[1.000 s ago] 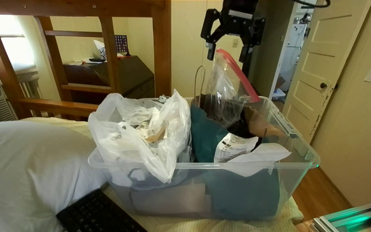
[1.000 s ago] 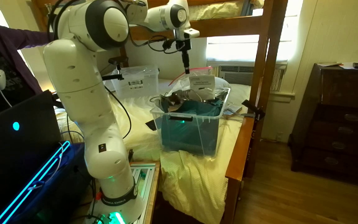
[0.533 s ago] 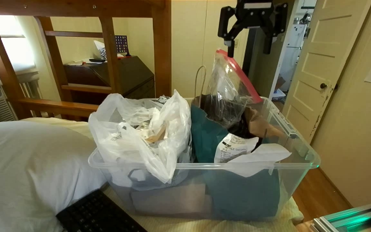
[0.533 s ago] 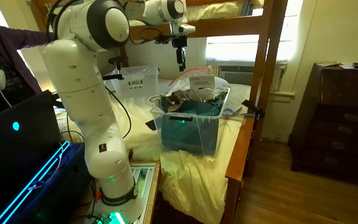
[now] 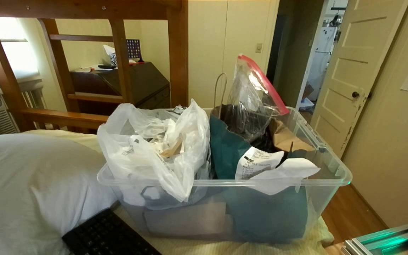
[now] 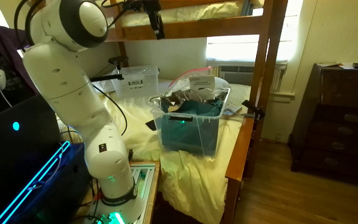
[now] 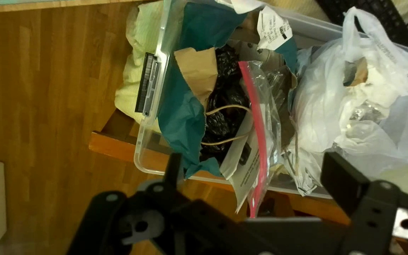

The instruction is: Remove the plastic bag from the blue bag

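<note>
The clear plastic bag [image 5: 248, 95] with a red zip strip sticks up out of the teal-blue paper bag [image 5: 227, 145], its lower part hidden inside. The plastic bag [image 6: 194, 72] and the blue bag [image 6: 188, 133] also show in an exterior view. In the wrist view the plastic bag [image 7: 259, 117] stands beside a printed paper, with the torn blue bag [image 7: 184, 120] around black plastic. My gripper [image 7: 251, 170] is open and empty, its fingers wide apart above the bags. In an exterior view the gripper [image 6: 159, 33] hangs high, apart from the plastic bag.
A clear bin [image 5: 204, 182] on the bed holds the blue bag and a white plastic bag [image 5: 175, 148]. A black keyboard [image 5: 108, 233] lies beside it. Another clear bin [image 6: 137, 82] stands behind. A bed post [image 6: 261, 56] and a clamp [image 6: 255, 110] flank the bin.
My gripper has risen from beside the plastic bag's top and drawn back toward the robot base, leaving an exterior view. It stays open. The plastic bag has barely moved.
</note>
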### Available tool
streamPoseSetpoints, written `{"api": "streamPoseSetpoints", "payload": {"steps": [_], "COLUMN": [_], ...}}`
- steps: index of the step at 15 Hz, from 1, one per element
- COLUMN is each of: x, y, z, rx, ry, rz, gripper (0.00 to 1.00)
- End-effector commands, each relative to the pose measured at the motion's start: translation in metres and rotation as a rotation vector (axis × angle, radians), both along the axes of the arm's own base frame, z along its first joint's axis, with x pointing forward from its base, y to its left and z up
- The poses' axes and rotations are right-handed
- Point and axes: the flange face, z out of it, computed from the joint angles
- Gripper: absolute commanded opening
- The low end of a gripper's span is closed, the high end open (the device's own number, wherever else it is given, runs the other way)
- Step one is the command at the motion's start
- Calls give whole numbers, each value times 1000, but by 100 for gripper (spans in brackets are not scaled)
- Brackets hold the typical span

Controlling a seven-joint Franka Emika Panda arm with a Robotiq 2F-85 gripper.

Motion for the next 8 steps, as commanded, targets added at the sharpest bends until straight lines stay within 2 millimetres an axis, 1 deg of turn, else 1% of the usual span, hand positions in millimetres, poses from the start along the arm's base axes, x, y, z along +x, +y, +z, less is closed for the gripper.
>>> {"api": "streamPoseSetpoints", "payload": {"steps": [1, 2, 5, 8], "x": [-4, -4, 4, 6], "y": [-2, -2, 0, 1], "z": [5, 6, 1, 0], "rx": [2, 3, -4, -6], "ry": [-5, -6, 6, 10], "rz": [1, 1, -5, -5], "gripper": [100, 100, 100, 100]}}
